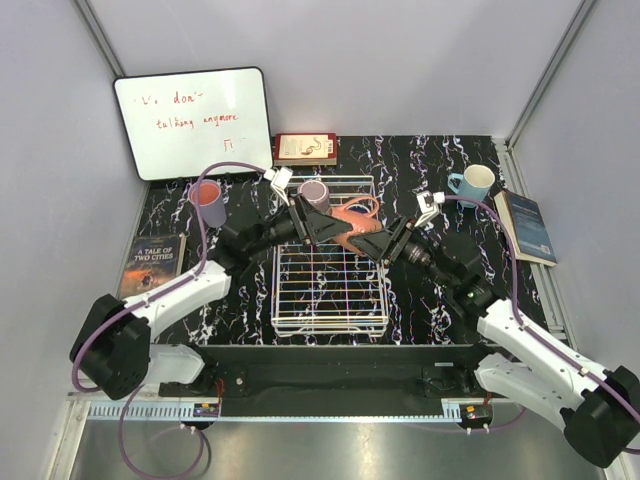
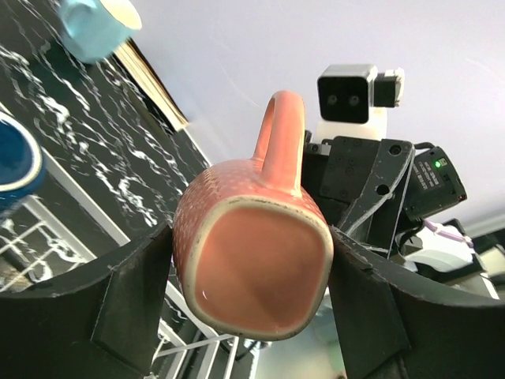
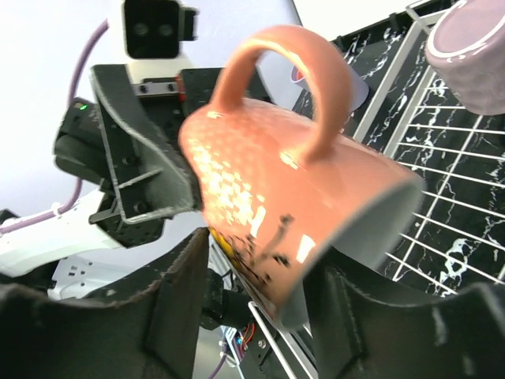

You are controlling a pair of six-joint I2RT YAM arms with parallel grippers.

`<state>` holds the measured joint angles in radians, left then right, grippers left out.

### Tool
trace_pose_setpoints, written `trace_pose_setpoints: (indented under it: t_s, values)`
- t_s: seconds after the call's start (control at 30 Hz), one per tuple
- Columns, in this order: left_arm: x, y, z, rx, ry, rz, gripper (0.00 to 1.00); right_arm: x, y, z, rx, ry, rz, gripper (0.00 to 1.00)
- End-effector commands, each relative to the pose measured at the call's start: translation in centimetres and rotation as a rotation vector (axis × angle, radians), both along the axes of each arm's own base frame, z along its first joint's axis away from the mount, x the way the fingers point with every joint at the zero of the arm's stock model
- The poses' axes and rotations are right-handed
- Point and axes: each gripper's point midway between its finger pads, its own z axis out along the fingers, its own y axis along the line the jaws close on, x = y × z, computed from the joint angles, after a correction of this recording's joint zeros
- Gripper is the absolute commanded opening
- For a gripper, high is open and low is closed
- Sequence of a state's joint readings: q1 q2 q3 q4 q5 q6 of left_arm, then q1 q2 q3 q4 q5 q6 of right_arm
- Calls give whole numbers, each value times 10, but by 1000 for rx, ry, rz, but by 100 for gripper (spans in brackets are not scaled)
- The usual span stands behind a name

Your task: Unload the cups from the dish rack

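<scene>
A salmon pink mug (image 1: 352, 222) hangs on its side above the far end of the white dish rack (image 1: 330, 290). My left gripper (image 1: 325, 228) is shut on the mug's base end (image 2: 256, 260), both fingers (image 2: 126, 308) pressed to its sides. My right gripper (image 1: 385, 240) straddles the mug's rim end (image 3: 292, 205). One finger sits at the rim and a narrow gap shows at the other (image 3: 181, 292). A mauve cup (image 1: 314, 192) stands in the rack's far left corner, and a dark blue cup (image 2: 12, 162) shows at the rack's edge.
A light blue mug (image 1: 473, 183) stands on the table at the far right, a lavender cup (image 1: 208, 202) at the far left. A whiteboard (image 1: 192, 122) leans on the back wall beside a red book (image 1: 306, 148). Books lie at the left (image 1: 152, 263) and right (image 1: 528, 225) edges.
</scene>
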<state>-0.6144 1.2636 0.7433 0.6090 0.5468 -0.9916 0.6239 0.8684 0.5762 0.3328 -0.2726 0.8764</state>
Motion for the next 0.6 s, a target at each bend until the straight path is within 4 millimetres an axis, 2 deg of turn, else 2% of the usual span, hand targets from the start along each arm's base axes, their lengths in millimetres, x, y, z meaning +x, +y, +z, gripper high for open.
trace_pose_setpoints:
  t_s: [0.0,0.1,0.2,0.27,0.37,0.43,0.47,0.57]
  values:
    - [-19,-5,42,-152,-105,-113,0,-3,10,33,57,-93,57,52]
    - [-20,-6,40,-166,-95,-127,0,-4,15,27,65,-75,83,46]
    - [-22,-6,40,-168,-94,-135,0,-3,17,22,63,-63,91,32]
    - [-24,-6,39,-166,-97,-141,0,-4,18,22,62,-60,98,16]
    - [-24,-6,37,-154,-97,-144,0,-3,18,20,50,-58,97,0]
    - [-23,-8,35,-131,-79,-141,1,-5,16,20,40,-57,93,0]
    - [-20,-8,33,-109,-89,-134,7,-4,15,21,31,-65,85,0]
    - [-16,-8,34,-47,-110,-119,44,-5,5,21,-3,-79,41,0]
